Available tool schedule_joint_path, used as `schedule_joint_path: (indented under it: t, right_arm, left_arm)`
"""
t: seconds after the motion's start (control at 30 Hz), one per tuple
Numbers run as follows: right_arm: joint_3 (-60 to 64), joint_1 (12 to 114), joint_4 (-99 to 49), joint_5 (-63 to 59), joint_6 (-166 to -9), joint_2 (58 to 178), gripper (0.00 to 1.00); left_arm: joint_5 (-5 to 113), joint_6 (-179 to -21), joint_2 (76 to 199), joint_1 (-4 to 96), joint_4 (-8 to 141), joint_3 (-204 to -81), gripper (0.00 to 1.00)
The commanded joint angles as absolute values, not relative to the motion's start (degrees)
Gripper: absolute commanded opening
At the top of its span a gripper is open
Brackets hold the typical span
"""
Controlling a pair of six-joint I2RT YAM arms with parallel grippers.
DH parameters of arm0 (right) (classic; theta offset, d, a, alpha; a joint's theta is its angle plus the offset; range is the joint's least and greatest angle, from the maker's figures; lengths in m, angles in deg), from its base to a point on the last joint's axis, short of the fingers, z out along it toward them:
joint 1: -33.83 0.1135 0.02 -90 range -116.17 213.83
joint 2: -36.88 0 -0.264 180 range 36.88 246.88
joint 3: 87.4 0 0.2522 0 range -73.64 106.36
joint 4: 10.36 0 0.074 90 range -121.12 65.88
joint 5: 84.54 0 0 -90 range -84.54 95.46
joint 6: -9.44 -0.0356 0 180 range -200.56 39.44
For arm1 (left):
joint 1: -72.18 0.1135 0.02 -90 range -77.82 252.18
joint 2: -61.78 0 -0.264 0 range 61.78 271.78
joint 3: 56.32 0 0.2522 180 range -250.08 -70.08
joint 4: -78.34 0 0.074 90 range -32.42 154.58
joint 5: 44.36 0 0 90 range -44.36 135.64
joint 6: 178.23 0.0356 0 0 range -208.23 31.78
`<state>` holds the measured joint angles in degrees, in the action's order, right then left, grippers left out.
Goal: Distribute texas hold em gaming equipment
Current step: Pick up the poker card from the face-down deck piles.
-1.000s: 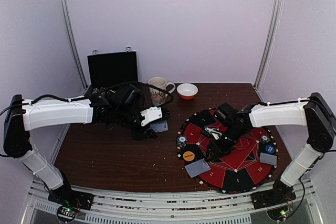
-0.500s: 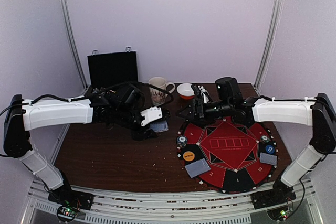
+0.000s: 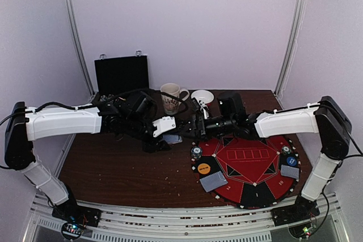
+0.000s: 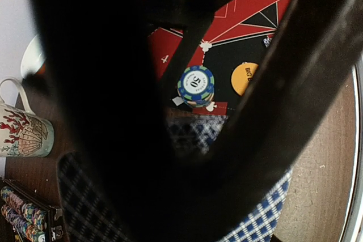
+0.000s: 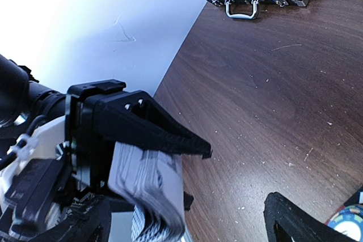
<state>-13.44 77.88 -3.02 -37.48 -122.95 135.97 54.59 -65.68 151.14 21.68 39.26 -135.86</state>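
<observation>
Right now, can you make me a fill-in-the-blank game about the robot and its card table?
The stack of cards sits in the jaws of the ____ arm.
The right gripper has its jaws ____.
The orange disc lies on the red-and-black ____.
The mug stands between the black case and the white ____.
Missing words: left, open, mat, bowl.

Blue-checked deck (image 4: 258, 222) held aloft; chip stack (image 3: 196, 152), orange disc (image 3: 203, 168), grey cards (image 3: 213, 182) on mat (image 3: 249, 174).

Robot test booth, plain white walls (image 3: 187, 21), aluminium rails (image 3: 170, 218), brown table (image 3: 113, 168)
</observation>
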Motion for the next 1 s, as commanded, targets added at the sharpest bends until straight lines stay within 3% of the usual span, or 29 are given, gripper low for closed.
schedule_joint_path:
  t: [0.0, 0.27, 0.73, 0.97]
  right_arm:
    - [-9.28, 78.67, -2.36, -39.06, -121.82, 138.38, 0.95]
    - [-6.91, 79.36, -6.19, -34.87, -119.49, 140.41, 0.85]
    - [-2.6, 79.15, -22.55, -32.22, -110.54, 136.78, 0.46]
    - [-1.3, 79.13, -27.16, -30.88, -108.74, 135.53, 0.35]
  left_arm:
    - [55.73, -65.84, 151.31, 21.81, 41.36, -136.43, 0.51]
    - [55.6, -65.82, 151.24, 21.82, 41.33, -136.43, 0.51]
    - [54.82, -65.88, 151.4, 21.82, 41.31, -136.35, 0.49]
    - [54.57, -65.81, 151.43, 21.82, 41.3, -136.35, 0.49]
